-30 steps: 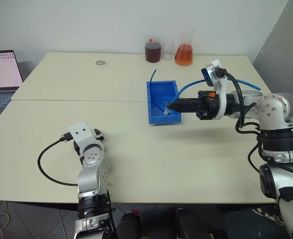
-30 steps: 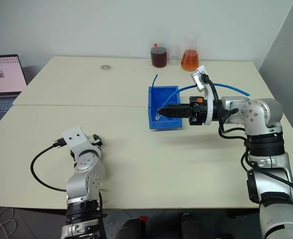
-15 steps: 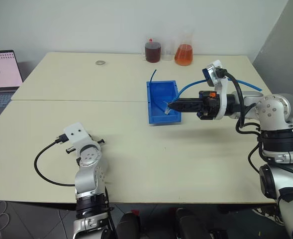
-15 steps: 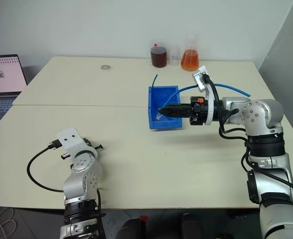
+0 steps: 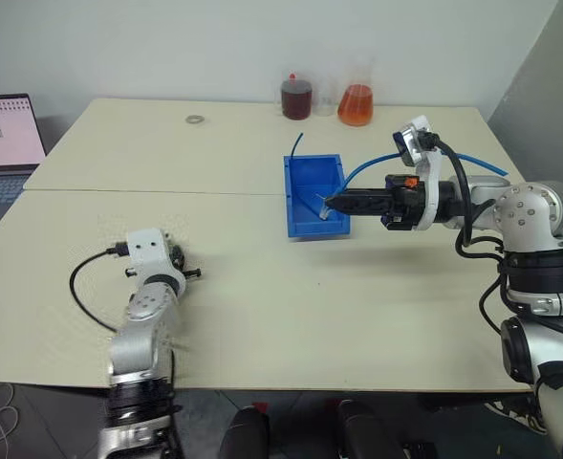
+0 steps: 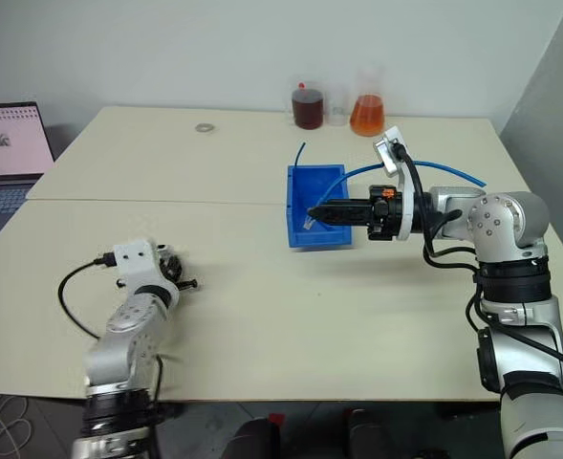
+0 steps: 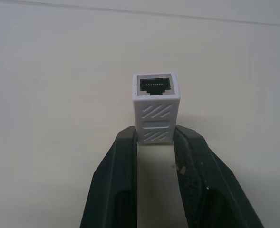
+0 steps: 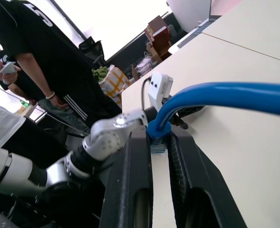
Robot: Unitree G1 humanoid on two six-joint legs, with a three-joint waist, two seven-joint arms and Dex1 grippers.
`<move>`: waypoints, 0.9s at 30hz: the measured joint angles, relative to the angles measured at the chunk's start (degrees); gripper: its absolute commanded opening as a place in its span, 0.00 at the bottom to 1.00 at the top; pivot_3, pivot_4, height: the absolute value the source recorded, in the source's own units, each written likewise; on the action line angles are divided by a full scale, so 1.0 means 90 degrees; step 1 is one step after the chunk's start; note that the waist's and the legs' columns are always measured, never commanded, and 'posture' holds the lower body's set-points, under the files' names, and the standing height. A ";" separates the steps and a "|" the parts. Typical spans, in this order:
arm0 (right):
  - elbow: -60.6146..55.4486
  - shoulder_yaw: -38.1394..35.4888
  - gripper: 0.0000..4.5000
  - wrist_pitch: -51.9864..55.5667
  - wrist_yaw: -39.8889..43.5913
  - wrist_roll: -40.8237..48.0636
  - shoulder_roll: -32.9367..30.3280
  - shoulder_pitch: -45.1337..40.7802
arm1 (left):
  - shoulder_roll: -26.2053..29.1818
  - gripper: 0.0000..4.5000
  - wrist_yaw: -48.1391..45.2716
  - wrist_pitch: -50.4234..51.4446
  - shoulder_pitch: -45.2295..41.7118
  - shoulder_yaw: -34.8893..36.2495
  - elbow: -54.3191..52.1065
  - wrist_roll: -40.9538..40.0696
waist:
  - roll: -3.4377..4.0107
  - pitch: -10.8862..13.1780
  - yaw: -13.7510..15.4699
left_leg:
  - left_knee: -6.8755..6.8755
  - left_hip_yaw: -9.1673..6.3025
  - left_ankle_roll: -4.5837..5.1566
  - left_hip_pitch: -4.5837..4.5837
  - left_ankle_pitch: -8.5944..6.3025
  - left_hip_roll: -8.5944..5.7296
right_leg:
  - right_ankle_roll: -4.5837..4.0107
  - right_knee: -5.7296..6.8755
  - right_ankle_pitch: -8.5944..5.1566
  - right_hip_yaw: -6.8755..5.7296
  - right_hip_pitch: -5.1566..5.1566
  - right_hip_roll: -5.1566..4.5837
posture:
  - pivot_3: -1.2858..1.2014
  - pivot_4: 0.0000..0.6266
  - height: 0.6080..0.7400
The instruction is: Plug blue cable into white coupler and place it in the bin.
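Your left gripper (image 7: 155, 142) is squeezing the white coupler (image 7: 154, 107) between its two black fingers (image 7: 122, 156), so the little block sticks out past the tips. Its open socket faces up, and you can see the tiny metal pins inside. This gripper is over the near left part of the table (image 5: 262, 306), just above the top and well apart from everything else. Your right gripper (image 5: 331, 202) is pinched shut on the blue cable (image 5: 381, 160), close to the plug end. You can see the plug (image 8: 158, 145) held tight between its fingers (image 8: 140, 156). The right gripper points across toward your left and hangs over the right wall of the bin (image 5: 300, 229). From there the cable arches up and back behind the right arm. Another bit of blue cable (image 5: 294, 143) pokes up just behind the bin. The bin sits near the middle of the table. At the far edge stand a dark red bottle (image 5: 295, 98) and an orange flask (image 5: 355, 103). A small metal ring (image 5: 194, 120) lies to their left. A laptop (image 5: 6, 143) sits beside the table on your left. A person in black (image 8: 49, 61) stands in the room.
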 measured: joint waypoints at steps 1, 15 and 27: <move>-0.0001 0.0000 0.04 -0.0036 0.0048 -0.0019 -0.0117 -0.0004 | 0.0602 0.17 -0.0875 -0.0024 0.0109 0.0002 -0.0271 -0.0264 | 0.0006 0.0003 -0.0001 | -0.0005 0.0004 0.0000 0.0001 0.0000 -0.0003 | -0.0001 -0.0008 -0.0001 0.0002 0.0001 -0.0003 | 0.52 0.24 1.00; -0.0216 0.0969 0.04 -0.1539 0.0533 -0.1205 -0.0133 -0.0002 | 0.0922 0.17 -0.5677 -0.2476 -0.0374 -0.2744 0.0205 -0.0075 | 0.0041 0.0010 0.0022 | -0.0009 0.0007 0.0004 -0.0013 -0.0003 -0.0002 | 0.0002 -0.0048 0.0000 0.0000 0.0005 -0.0003 | 0.52 0.24 1.00; -0.1432 0.2304 0.04 -0.4137 0.0583 -0.3205 -0.0079 0.1557 | 0.0306 0.17 -0.6387 -0.4881 -0.1187 -0.3199 0.2953 0.0725 | 0.0045 0.0006 0.0011 | 0.0012 0.0003 0.0009 -0.0012 -0.0005 -0.0004 | 0.0003 -0.0024 0.0001 0.0000 0.0006 -0.0006 | 0.52 0.24 1.00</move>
